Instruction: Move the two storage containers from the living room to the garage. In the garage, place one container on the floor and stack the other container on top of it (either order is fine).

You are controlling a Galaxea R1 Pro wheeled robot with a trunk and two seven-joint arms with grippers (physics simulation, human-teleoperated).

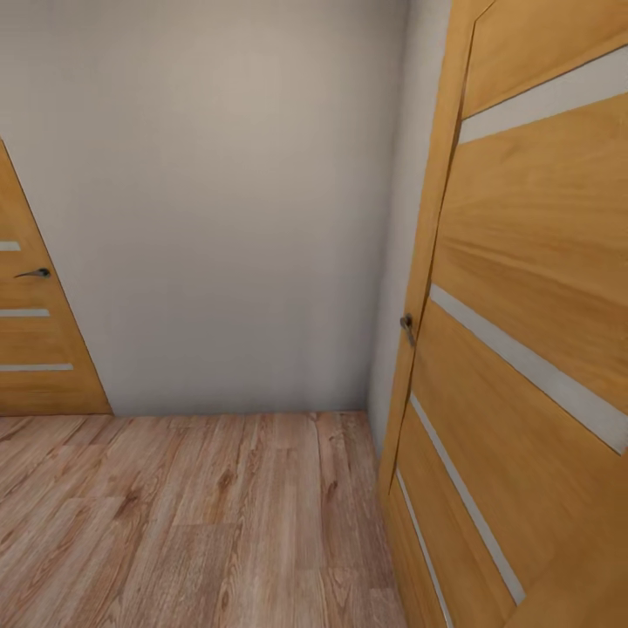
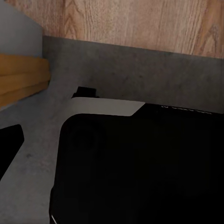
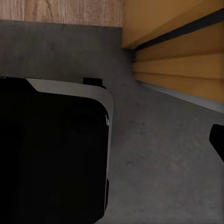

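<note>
Wood plank floor point(image 1: 192, 523) ahead, facing a pale wall point(image 1: 218, 201) between two wooden doors.
One door point(image 1: 532, 349) stands close on the right, another point(image 1: 35, 340) farther left. Both wrist views look down on dark grey concrete point(image 3: 163, 154) beside the robot's black base point(image 2: 140, 168); neither tool's state can be told, and no containers appear.

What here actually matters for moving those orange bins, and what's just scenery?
Matters for the job:
- dark grey concrete floor, under the robot's black base
- its edge against the wood plank floor, a doorway threshold by the look of it

Just scenery:
- open wooden door at right, with its handle
- second wooden door at left
- pale grey wall
</note>
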